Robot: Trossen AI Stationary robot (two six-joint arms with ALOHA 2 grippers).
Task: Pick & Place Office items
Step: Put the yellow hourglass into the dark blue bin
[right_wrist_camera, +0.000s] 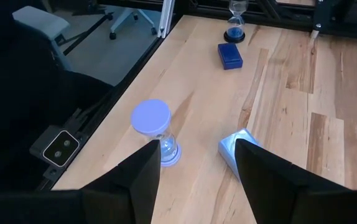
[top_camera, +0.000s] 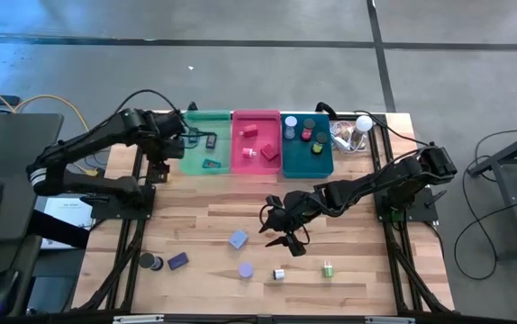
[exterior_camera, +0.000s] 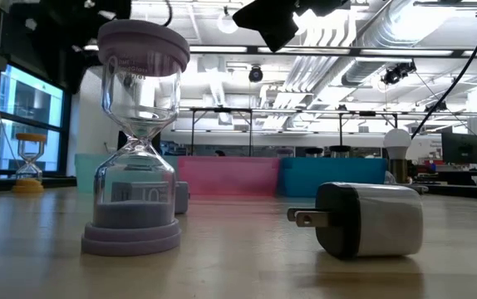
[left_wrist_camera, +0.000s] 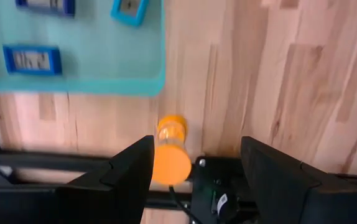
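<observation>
The wooden table (top_camera: 349,225) has three bins along its far edge. The right gripper (top_camera: 287,236) hangs over the middle of the table, fingers apart, holding nothing. A pale blue block (right_wrist_camera: 237,149) and a lavender sand timer (right_wrist_camera: 155,129) sit near it. The left gripper (left_wrist_camera: 194,171), fingers apart and holding nothing, is above an orange sand timer (left_wrist_camera: 170,149) by the green bin (top_camera: 204,144).
</observation>
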